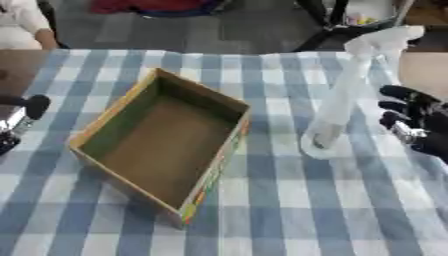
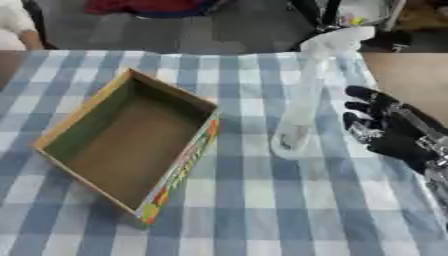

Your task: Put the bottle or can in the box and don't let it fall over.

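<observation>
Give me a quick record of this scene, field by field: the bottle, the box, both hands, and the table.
bottle: tall clear plastic spray bottle with white trigger top, upright on the table, right of the box, apart from it
box: open brown cardboard box with coloured printed sides, nothing inside
right hand: black right hand, open, beside the bottle, not touching it
left hand: left hand at the view's left edge, fingers unclear
table: blue and white checked cloth
task state: bottle not yet in box

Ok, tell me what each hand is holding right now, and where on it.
Nothing. The right hand is open beside the clear bottle, not touching it; the left hand is away from it.
</observation>
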Action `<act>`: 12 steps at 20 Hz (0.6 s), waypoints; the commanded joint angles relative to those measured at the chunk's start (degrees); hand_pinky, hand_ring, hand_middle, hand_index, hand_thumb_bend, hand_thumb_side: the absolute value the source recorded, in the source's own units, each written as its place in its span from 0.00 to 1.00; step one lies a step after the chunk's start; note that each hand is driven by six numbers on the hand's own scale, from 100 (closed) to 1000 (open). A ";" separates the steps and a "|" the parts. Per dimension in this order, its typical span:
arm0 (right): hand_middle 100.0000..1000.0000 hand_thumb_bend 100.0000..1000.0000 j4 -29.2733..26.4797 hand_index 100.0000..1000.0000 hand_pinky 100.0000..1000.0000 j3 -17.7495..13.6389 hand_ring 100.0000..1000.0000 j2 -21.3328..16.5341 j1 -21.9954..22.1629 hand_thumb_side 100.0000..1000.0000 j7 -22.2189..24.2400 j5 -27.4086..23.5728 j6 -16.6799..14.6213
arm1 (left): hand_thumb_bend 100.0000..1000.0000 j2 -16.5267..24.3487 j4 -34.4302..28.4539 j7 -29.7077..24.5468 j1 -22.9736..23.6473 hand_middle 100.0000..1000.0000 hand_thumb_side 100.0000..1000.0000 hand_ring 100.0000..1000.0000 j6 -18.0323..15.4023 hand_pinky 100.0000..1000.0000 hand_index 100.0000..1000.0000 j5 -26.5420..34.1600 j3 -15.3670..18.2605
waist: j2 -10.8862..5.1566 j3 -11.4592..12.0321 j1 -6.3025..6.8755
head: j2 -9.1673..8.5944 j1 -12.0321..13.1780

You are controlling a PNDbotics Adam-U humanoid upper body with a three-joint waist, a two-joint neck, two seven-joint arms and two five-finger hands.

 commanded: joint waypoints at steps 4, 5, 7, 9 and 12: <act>1.00 0.00 -0.93 0.96 0.86 -0.08 1.00 -0.77 -1.46 0.22 0.07 -1.38 0.23 | 0.74 1.19 -0.78 -0.16 -0.59 0.70 0.22 0.51 0.02 1.00 0.85 -0.07 0.25 | -0.58 0.24 -0.04 | -1.11 -0.22; 1.00 0.00 -1.01 0.96 0.86 -0.03 1.00 -0.72 -1.58 0.22 0.10 -1.54 0.28 | 0.74 1.18 -0.79 -0.19 -0.60 0.70 0.22 0.51 0.02 1.00 0.85 -0.07 0.24 | -0.54 0.27 -0.06 | -1.14 -0.23; 1.00 0.00 -1.26 0.96 0.86 0.04 1.00 -0.62 -1.81 0.22 0.15 -1.77 0.34 | 0.74 1.17 -0.78 -0.21 -0.59 0.70 0.22 0.51 0.03 1.00 0.85 -0.06 0.25 | -0.48 0.34 -0.11 | -1.25 -0.25; 1.00 0.00 -1.58 0.96 0.86 0.09 1.00 -0.50 -2.01 0.22 0.15 -2.01 0.36 | 0.74 1.18 -0.78 -0.21 -0.61 0.70 0.22 0.51 0.02 1.00 0.85 -0.05 0.25 | -0.43 0.38 -0.16 | -1.31 -0.26; 1.00 0.00 -2.03 0.97 0.86 0.19 1.00 -0.35 -2.37 0.23 0.19 -2.35 0.37 | 0.74 1.19 -0.80 -0.24 -0.66 0.70 0.22 0.51 0.02 1.00 0.85 -0.06 0.24 | -0.38 0.42 -0.20 | -1.49 -0.26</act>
